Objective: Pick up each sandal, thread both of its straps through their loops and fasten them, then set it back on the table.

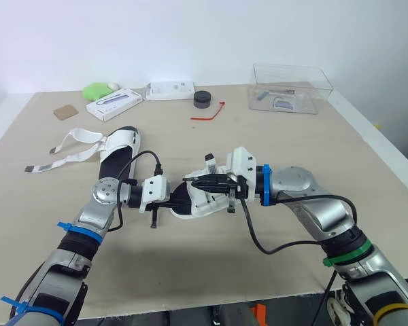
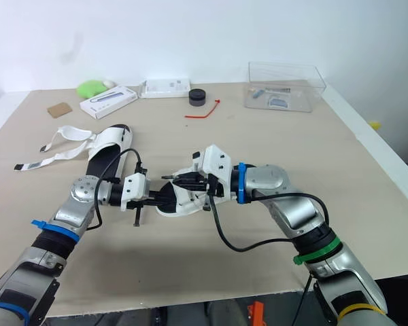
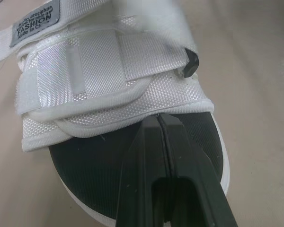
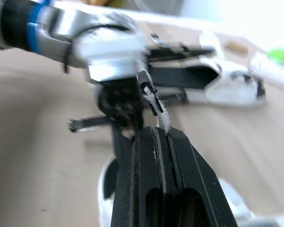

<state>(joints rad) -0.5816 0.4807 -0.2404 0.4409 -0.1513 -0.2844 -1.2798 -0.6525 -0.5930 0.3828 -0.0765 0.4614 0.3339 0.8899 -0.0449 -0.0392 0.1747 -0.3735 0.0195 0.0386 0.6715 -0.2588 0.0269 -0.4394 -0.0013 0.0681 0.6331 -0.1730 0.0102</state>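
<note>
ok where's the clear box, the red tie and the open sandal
clear box (image 1: 321, 92), left eye view, its right wall
red tie (image 1: 209, 114), left eye view, mid-length
open sandal (image 1: 114, 161), left eye view, black footbed

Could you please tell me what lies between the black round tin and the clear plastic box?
A red tie lies there, nearer the tin, as both eye views show.

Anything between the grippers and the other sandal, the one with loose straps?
Nothing visible. The unfastened sandal lies on the table just beyond the left gripper, its loose straps trailing to the robot's left. The white box and cardboard square sit farther back.
</note>
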